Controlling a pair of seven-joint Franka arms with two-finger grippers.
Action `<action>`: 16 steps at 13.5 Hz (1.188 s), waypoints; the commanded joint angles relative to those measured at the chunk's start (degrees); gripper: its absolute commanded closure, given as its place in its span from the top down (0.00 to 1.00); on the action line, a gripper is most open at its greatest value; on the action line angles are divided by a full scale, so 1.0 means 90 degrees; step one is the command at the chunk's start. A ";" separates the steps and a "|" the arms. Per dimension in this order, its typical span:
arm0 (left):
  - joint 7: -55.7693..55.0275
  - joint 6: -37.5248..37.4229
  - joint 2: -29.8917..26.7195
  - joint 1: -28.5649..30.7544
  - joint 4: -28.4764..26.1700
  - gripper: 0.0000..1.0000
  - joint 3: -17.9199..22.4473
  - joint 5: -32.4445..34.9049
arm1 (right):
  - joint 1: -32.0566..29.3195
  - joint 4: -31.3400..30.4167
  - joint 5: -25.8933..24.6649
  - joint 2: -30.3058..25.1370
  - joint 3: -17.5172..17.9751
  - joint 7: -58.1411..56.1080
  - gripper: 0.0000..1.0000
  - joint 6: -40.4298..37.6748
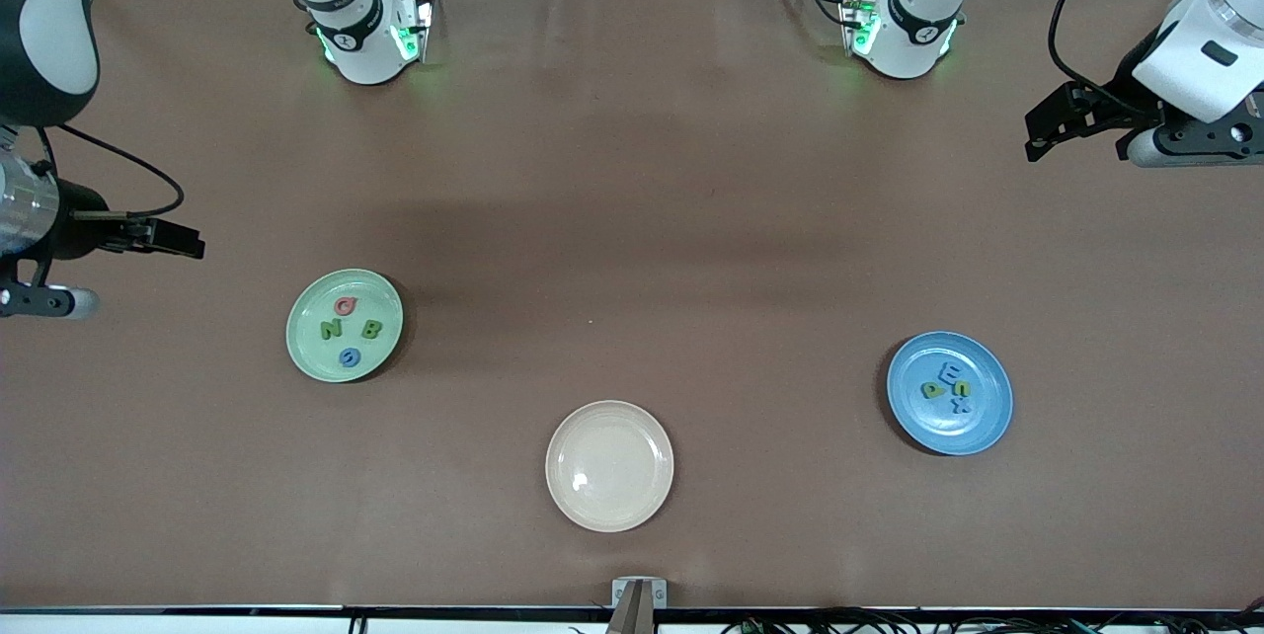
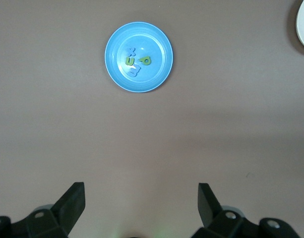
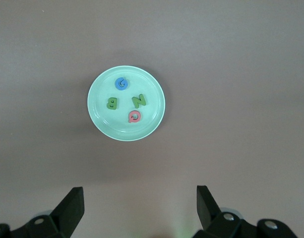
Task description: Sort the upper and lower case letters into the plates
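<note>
A pale mint green round shallow plate (image 1: 345, 325) lies on the brown table cloth (image 1: 632, 219) toward the right arm's end of the table. In it are four foam letters: a red one (image 1: 344, 305) at the plate's 12 o'clock in the front view, a green N (image 1: 331, 329) at 9 o'clock, a green B (image 1: 371, 328) at 3 o'clock and a blue round one (image 1: 349, 356) at 6 o'clock. They lie close together but apart.

A medium blue round shallow plate (image 1: 949, 393) lies toward the left arm's end. It holds a tight cluster of four letters (image 1: 946, 387), blue and yellow-green, touching or nearly so; which letters they are is hard to tell.

Between the two and nearer the front camera sits a cream-beige round plate (image 1: 609, 465), empty.

The right gripper (image 1: 173, 239) hangs over bare cloth at the right arm's end, at about 10 o'clock from the mint plate, its fingers (image 3: 72, 204) wide apart with nothing between them. The left gripper (image 1: 1062, 116) hangs over bare cloth at the left arm's end, at about 1 o'clock from the blue plate, its fingers (image 2: 72, 201) likewise spread and empty
</note>
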 commanded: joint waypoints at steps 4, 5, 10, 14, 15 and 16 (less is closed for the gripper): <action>0.0124 0.0073 0.0093 0.0017 0.0120 1.00 -0.0014 0.0103 | 0.0000 -0.1248 0.0134 -0.1265 -0.0151 -0.0070 1.00 0.0226; 0.0143 0.0073 0.0083 0.0027 0.0120 1.00 -0.0004 0.0103 | 0.0000 -0.1482 0.0134 -0.1479 -0.0151 -0.0070 1.00 0.0333; 0.0183 0.0053 0.0073 0.0027 0.0197 1.00 0.0015 0.0113 | 0.0000 -0.1611 0.0134 -0.1823 -0.0151 -0.0060 1.00 0.0247; 0.0212 0.0024 0.0054 0.0095 0.0247 1.00 0.0015 0.0172 | 0.0000 -0.1601 0.0134 -0.1921 -0.0160 -0.0060 1.00 0.0100; 0.0212 0.0043 0.0034 0.0105 0.0237 1.00 0.0016 0.0172 | 0.0000 -0.1601 0.0134 -0.1969 -0.0160 -0.0051 1.00 0.0100; 0.0231 0.0072 -0.0005 0.0096 0.0199 1.00 0.0016 0.0191 | 0.0000 -0.1592 0.0153 -0.2076 -0.0160 -0.0060 1.00 0.0109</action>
